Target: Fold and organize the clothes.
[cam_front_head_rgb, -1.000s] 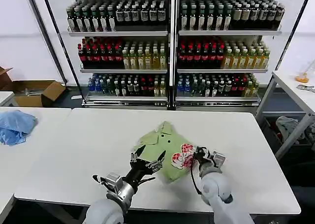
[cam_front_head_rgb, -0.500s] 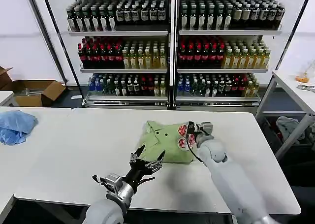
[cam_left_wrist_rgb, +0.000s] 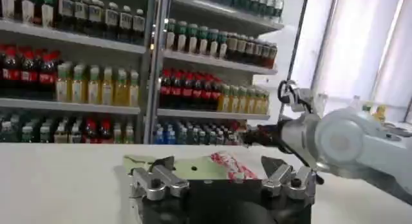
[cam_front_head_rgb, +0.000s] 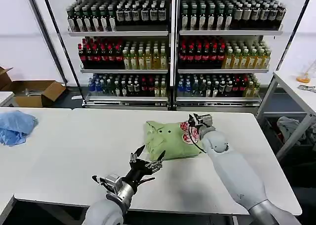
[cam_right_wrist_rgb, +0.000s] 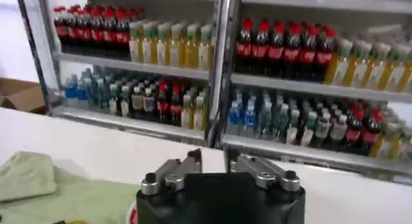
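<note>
Shelves of bottled drinks are lining the wall behind a white table. On the table, toward its far middle, the T-shirt is lying in a loosely folded green bundle, its red and pink print showing at the bundle's right edge.

Over that right edge the right gripper is hanging at the end of its outstretched arm, just above or against the cloth by the print; I cannot tell which. Its fingers are standing wide open, and in the right wrist view nothing can be seen pinched there, so it is not gripping any cloth. Green fabric is showing beside it in that view.

Nearer the robot, the left gripper is hovering well above the table just in front of the bundle's near edge, with its fingers spread wide apart and holding nothing. In the left wrist view the T-shirt is lying just beyond those spread fingers, and the right arm is reaching across behind it.

On a neighbouring table at the left, a blue cloth is lying in a heap, and a cardboard box is sitting on the floor behind it.
</note>
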You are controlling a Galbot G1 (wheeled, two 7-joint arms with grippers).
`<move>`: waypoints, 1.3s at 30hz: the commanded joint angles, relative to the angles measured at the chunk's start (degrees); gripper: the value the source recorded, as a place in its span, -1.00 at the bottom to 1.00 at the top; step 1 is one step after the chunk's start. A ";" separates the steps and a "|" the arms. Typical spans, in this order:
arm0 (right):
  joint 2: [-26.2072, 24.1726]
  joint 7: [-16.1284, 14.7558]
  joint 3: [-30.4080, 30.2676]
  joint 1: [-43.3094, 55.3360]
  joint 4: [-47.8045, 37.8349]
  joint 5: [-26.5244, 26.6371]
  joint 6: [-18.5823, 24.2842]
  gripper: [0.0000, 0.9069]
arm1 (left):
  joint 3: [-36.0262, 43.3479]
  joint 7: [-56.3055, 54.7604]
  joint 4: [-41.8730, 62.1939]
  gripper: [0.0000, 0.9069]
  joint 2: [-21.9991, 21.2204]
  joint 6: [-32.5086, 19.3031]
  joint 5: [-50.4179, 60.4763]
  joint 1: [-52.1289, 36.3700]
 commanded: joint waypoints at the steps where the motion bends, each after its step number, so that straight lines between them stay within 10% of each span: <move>1: -5.28 3.01 8.88 -19.01 23.38 -7.00 9.35 1.00 | -0.66 -0.16 1.33 1.00 -0.25 -3.94 2.68 0.15; 13: -4.14 5.66 21.67 -47.73 48.79 -11.12 12.87 1.00 | -8.50 -3.50 1.37 1.00 -1.64 -7.05 8.34 4.88; 39: 2.30 8.55 19.31 -60.25 53.22 -21.90 17.15 1.00 | -15.42 -3.37 -3.48 1.00 -2.55 -7.06 12.88 15.25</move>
